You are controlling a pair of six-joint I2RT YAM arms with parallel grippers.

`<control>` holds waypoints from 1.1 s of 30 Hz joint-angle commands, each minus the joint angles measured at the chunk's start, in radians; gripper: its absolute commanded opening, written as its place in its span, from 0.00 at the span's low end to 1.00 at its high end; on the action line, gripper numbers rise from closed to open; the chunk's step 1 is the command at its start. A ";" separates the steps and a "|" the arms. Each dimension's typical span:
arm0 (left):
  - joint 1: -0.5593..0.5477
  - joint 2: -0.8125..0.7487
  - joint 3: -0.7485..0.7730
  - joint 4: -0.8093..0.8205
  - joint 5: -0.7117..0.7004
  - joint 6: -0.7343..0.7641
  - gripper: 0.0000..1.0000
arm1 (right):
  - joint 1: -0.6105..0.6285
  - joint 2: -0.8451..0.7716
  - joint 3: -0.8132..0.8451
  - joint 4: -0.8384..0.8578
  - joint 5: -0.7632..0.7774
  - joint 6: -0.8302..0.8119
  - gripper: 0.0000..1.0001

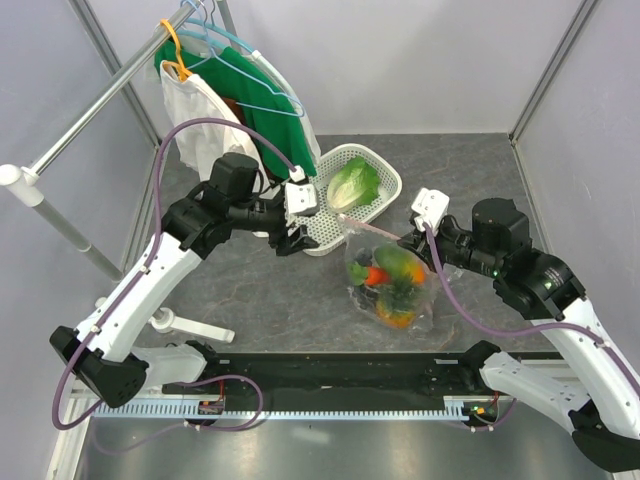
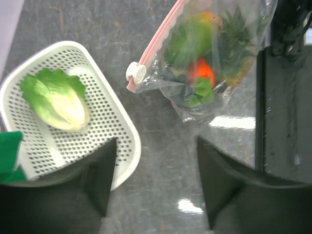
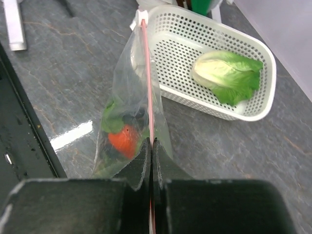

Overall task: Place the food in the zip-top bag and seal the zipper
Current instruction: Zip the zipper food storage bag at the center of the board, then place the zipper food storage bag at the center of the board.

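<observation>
1. The clear, floppy zip-top bag lies on the grey table (image 1: pixel 280 290) just beside the white perforated plastic basket (image 3: pixel 185 48), on the basket's side nearer the arm bases. The small toy fruits and vegetables (image 1: pixel 385 275), red, orange and green, are inside it.
2. The right fingers (image 3: pixel 139 163) are closed on the narrow pale pink zipper strip (image 3: pixel 147 83) at the end farthest from the basket. The small white slider (image 2: pixel 136 73) sits at the end nearest the basket. The slider's run looks finished, but I cannot tell whether the track is shut along its whole length.
3. The left fingers (image 2: pixel 97 180) stand open and grip nothing. They hang over the table just beside the basket, with the slider a little ahead of them.
4. Hold the right pinch firm so the strip runs as one straight, taut line away from the basket; a slack strip hides gaps.
5. If a gap shows, bring the left fingers around the slider, square to the strip, and close on it. Draw it along the strip's own line, not upward, or the soft plastic is likely to bunch.
6. Mind the basket rim, since the slider lies close to it and a wide approach could nudge the basket.
7. A pale green toy lettuce (image 3: pixel 226 73) lies in the basket, outside the bag. If it counts as food, the mouth needs reopening before the seal is final.
</observation>
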 commanded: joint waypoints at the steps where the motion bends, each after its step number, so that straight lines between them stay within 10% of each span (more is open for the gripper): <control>1: 0.002 -0.004 0.062 0.041 0.032 -0.159 0.81 | -0.004 -0.012 0.077 0.014 0.150 0.037 0.00; 5: 0.002 -0.011 0.068 0.081 0.050 -0.244 0.98 | -0.020 -0.029 0.099 0.001 0.233 0.041 0.00; 19: 0.006 0.065 0.133 0.156 0.038 -0.427 1.00 | -0.072 0.040 0.060 0.256 0.772 -0.333 0.00; 33: 0.020 0.083 0.128 0.204 0.053 -0.507 1.00 | -0.707 0.366 0.193 0.445 0.151 -0.486 0.00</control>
